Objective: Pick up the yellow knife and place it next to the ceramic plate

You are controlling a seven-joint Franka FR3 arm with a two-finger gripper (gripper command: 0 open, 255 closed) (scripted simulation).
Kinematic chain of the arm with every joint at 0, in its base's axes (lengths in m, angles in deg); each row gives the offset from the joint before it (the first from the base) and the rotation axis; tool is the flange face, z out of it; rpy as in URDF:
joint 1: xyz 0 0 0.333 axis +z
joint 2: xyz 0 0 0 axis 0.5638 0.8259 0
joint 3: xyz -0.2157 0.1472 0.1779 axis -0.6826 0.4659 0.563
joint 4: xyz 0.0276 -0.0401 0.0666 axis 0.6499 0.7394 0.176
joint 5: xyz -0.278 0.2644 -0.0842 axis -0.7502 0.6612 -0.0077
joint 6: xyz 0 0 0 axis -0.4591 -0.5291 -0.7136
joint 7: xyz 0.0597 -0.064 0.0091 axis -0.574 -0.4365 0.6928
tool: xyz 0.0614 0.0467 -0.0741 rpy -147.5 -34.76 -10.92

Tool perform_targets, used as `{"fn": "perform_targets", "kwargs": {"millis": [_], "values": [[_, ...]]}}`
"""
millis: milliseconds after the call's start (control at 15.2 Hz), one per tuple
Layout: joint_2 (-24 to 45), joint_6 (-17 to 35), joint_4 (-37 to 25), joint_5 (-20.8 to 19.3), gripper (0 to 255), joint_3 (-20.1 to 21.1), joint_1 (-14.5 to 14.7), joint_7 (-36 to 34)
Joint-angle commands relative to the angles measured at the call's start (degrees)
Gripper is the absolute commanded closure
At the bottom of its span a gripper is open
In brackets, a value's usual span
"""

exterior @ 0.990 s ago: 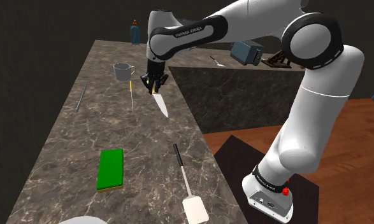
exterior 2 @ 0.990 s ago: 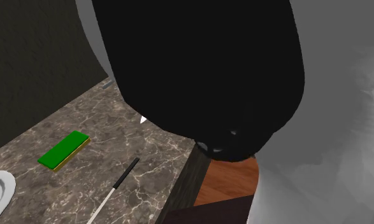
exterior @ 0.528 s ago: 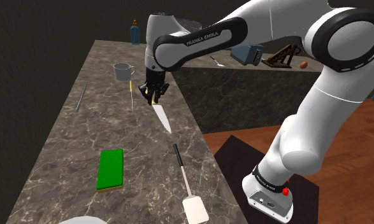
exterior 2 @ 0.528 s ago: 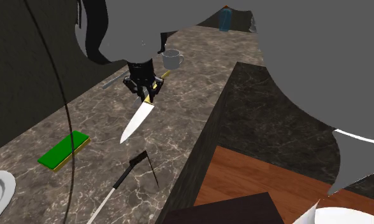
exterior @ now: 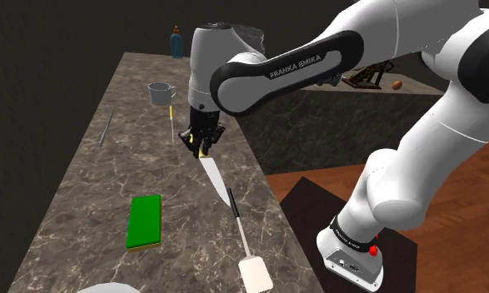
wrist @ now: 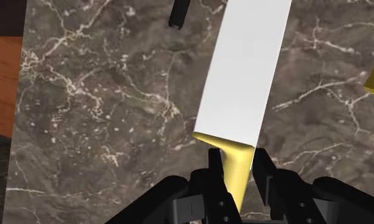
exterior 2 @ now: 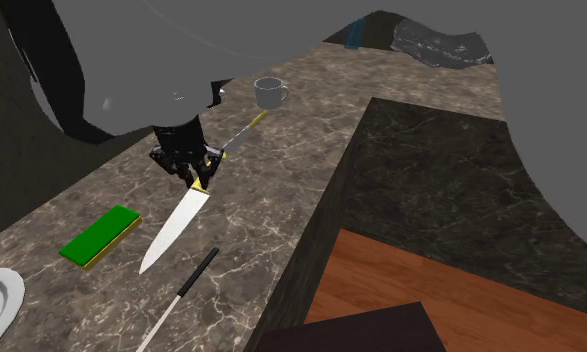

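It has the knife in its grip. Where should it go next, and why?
Probably carry the knife toward the white plate: the gripper clasps its yellow handle, and the plate lies apart, beyond the green sponge.

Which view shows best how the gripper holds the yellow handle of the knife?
The wrist view: the gripper clasps the knife by its yellow handle, seen close up. The shoulder and second exterior views show the whole white blade, but little of the handle.
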Motion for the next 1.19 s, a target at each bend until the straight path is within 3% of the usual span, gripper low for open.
{"fn": "perform_targets", "kwargs": {"millis": [0,594,1122], "values": [[-1.8,0.1,1.8,0.4,255,1.4,1.2,-2.4],[-6.7,-0.2,6.3,2.8,255,8.8,7.0,-14.0],[-7.1,-1.0,5.8,4.1,255,16.4,11.8,-25.6]]}}
